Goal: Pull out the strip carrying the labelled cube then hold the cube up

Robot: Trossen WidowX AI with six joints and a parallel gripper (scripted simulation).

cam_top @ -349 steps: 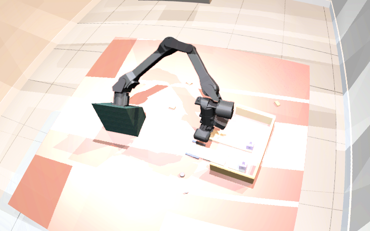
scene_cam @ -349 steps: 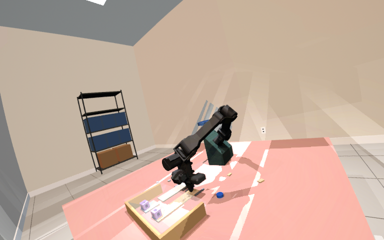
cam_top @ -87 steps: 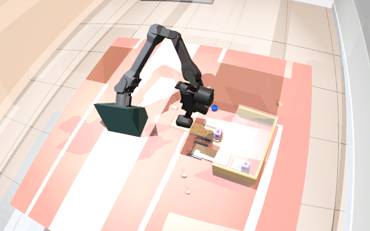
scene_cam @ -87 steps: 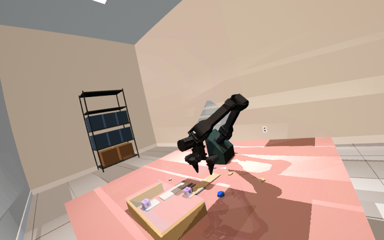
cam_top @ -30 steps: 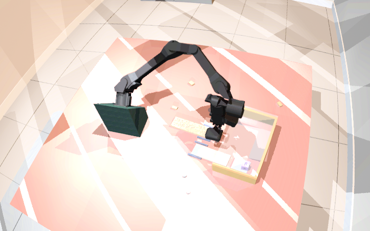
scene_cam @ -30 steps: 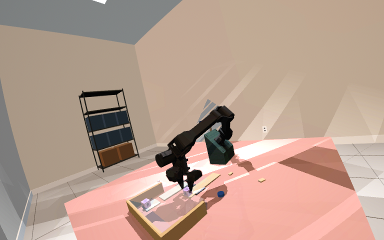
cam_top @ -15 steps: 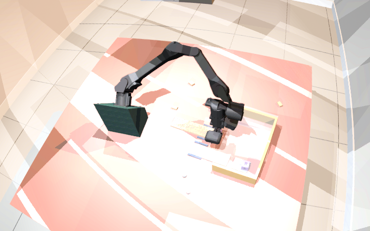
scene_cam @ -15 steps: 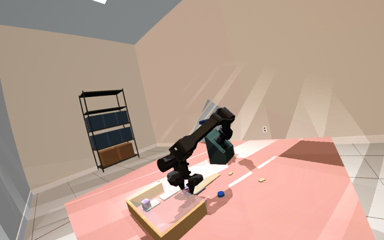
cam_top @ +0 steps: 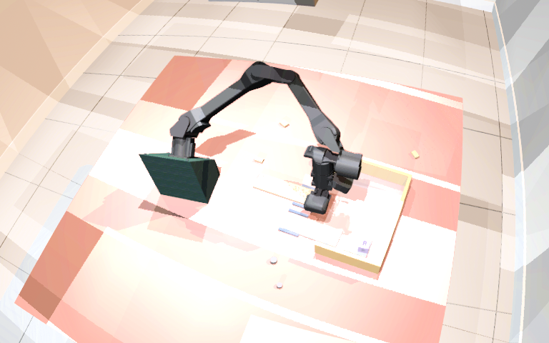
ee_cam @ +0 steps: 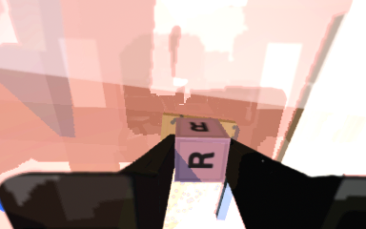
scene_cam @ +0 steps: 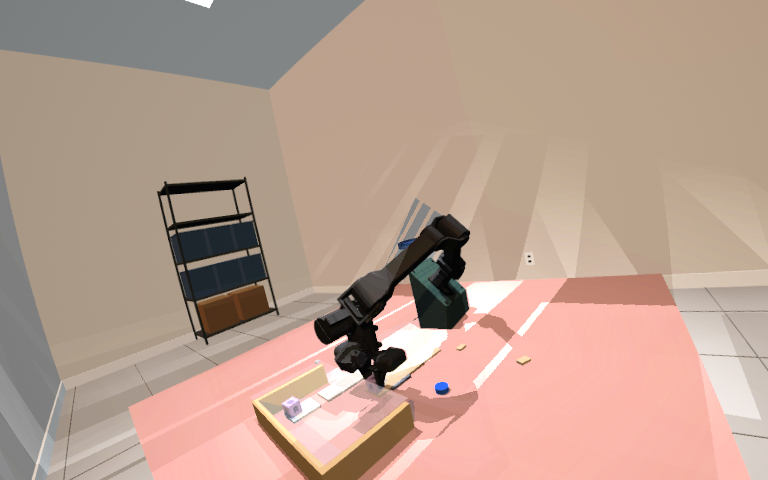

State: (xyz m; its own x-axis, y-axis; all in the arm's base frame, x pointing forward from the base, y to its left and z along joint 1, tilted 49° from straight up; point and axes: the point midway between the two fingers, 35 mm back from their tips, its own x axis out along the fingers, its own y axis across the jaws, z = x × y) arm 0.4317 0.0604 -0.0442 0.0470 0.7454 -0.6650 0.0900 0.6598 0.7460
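Observation:
My gripper is shut on a pink-purple cube marked R, with one finger on each side. The cube's tan, speckled strip runs back toward the arm's base, and its far end shows just behind the cube in the wrist view. Whether the cube touches the strip is hard to tell. Another R cube sits on a short pale piece inside the tray. A longer pale strip piece lies apart from that short piece. The arm hides the fingertips in the top view.
The tray has low yellow wooden walls and stands around the strips' far ends. Thin blue rails flank the strips. A blue disc, two small grey discs and several tan chips lie around.

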